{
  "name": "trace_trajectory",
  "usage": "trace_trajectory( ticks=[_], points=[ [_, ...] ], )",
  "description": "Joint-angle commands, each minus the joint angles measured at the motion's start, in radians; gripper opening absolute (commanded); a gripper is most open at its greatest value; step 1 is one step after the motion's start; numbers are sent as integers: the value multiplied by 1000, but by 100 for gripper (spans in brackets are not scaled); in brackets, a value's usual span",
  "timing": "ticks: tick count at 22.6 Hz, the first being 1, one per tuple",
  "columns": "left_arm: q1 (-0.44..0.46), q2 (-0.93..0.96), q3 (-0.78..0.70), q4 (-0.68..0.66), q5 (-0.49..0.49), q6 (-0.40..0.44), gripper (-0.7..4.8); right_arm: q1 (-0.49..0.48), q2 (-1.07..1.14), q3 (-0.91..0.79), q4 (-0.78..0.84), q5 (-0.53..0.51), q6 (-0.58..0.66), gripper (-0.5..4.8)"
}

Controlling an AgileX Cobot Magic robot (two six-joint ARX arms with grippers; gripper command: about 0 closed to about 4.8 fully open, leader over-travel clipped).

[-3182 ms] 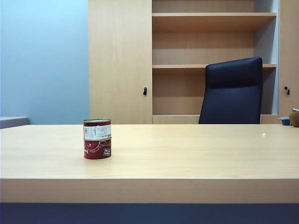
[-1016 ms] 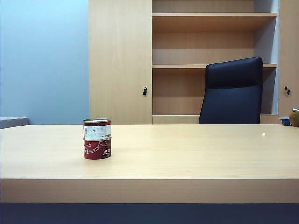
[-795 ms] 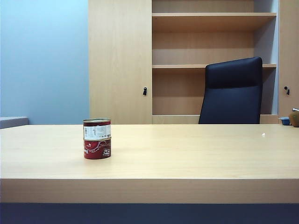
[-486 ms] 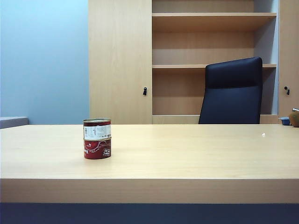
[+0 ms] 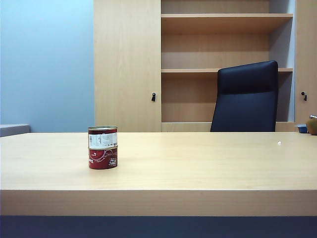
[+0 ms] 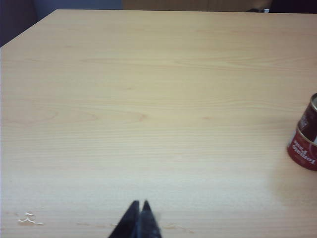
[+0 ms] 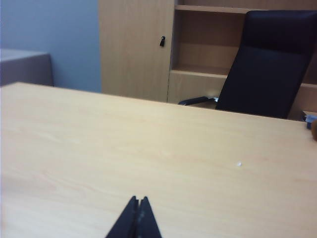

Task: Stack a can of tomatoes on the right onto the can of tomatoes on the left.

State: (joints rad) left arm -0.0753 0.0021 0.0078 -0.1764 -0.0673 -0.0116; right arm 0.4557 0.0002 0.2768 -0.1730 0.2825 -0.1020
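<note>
Upper can atop lower can; table-left

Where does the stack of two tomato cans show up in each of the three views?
Exterior view: stack of tomato cans stands on the table's left part, both hands out of frame.
Left wrist view: stack cut by the frame edge, far from the shut left hand.
Right wrist view: not in it; shut right hand over bare table.
Shared landmark: the table.
</note>
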Motion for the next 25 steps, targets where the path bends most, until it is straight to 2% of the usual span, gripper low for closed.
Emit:
trace_trajectory(
  ticks=[1,5,8,17,25],
  points=[
    [-1,1,2,-3,0,8,-5,-143,-2,-100,108,-180,1,0],
    [-1,1,2,-3,0,8,-5,-306,-3,-192,137,-265,60,0],
    [-1,1,2,-3,1,7,-5,-430,-3,-259,137,-260,169,0],
    [-1,1,2,-3,0,7,-4,-455,-2,-275,-15,-256,173,0],
    [-1,1,2,-3,0,7,-5,-454,-1,-275,-10,-259,173,0]
  ],
)
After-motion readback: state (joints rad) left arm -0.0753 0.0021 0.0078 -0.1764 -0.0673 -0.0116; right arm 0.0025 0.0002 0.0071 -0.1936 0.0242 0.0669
